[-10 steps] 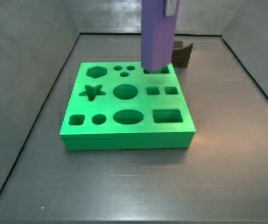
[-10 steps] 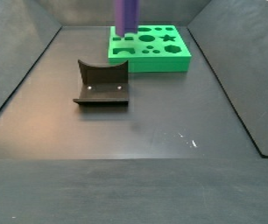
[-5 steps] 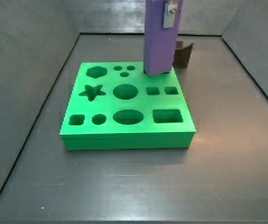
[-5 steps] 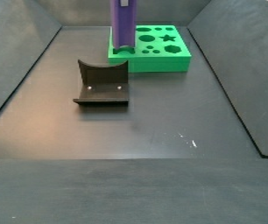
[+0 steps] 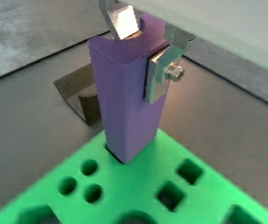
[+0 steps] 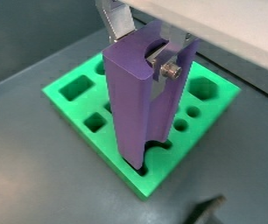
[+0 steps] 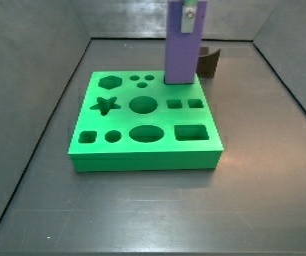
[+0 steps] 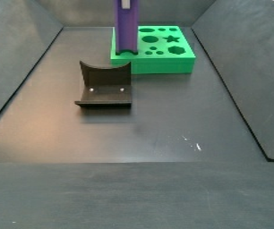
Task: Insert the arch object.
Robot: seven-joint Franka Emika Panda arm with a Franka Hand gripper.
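Observation:
The arch object [image 7: 183, 45] is a tall purple bar with a semicircular groove down one side. It stands upright in my gripper [image 7: 188, 12], which is shut on its upper end; this shows in both wrist views [image 5: 143, 48] [image 6: 144, 48]. The bar's lower end sits at the top face of the green board [image 7: 142, 150], over the arch-shaped hole at a corner [image 6: 154, 157]. I cannot tell whether it has entered the hole. In a side view the bar [image 8: 126, 27] stands at the board's near left corner [image 8: 164, 67].
The dark fixture [image 8: 104, 85] stands on the floor apart from the board; it also shows behind the bar [image 7: 209, 62] [image 5: 78, 92]. The board carries several other shaped holes, among them a star [image 7: 105, 104]. Grey walls enclose the floor.
The gripper has moved the purple bar down and a little sideways onto the board's corner, most of it in the first half second; it now stands more upright.

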